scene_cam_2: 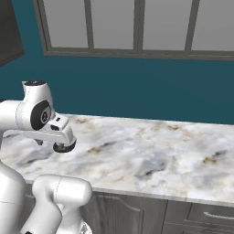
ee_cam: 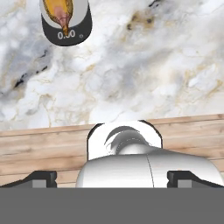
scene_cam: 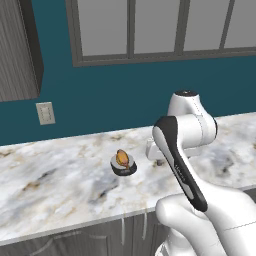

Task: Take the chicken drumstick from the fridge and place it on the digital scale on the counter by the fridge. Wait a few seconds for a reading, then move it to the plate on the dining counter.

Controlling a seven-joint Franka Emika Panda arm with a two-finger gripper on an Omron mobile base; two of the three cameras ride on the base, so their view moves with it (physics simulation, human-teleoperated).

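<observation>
Now the chicken drumstick (scene_cam: pixel 121 158) rests on the digital scale (scene_cam: pixel 124 168), apart from the spread tool (ee_cam: pixel 112 178).

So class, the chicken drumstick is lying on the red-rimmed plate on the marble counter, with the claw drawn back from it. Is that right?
Not quite. The chicken drumstick lies on the digital scale, a small dark disc, not on a red-rimmed plate. The left base view shows it, and the hand view shows the scale's readout. The rest holds: it sits on the marble counter, with the claw away from it.
</observation>
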